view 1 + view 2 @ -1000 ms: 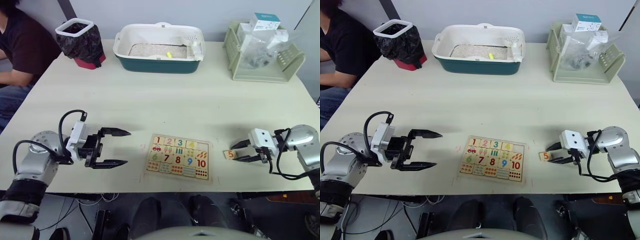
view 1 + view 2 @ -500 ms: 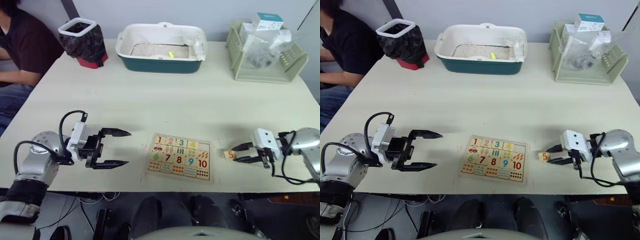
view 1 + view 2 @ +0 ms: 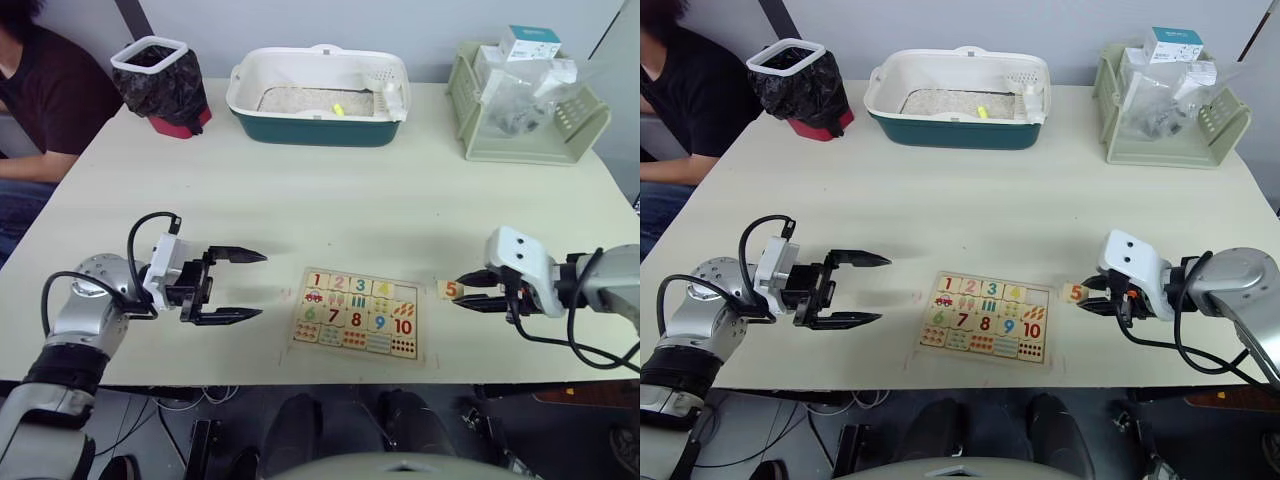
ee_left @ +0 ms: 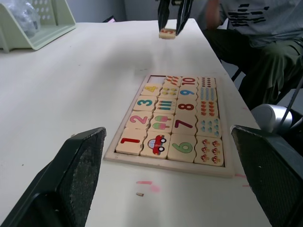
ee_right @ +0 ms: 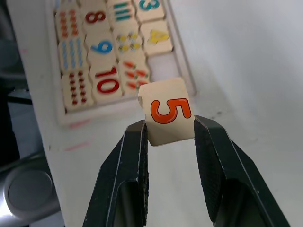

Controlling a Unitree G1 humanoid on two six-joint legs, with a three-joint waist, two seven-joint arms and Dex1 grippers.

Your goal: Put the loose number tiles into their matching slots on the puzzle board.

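Beside the puzzle board [image 3: 356,313], right gripper [image 5: 168,124] pinches tile 5 [image 5: 166,110].

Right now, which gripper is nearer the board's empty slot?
Right. The right gripper holds the 5 tile just beside the empty slot; the left gripper hangs open off the board's opposite side.

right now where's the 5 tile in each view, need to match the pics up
Left eye view: the 5 tile is held in the right gripper, just right of the puzzle board.
Right eye view: same spot, beside the board's right edge.
Left wrist view: far off, beyond the board, pinched between two black fingers.
Right wrist view: centre, between the fingers.
Shared landmark: the empty slot next to the 4.
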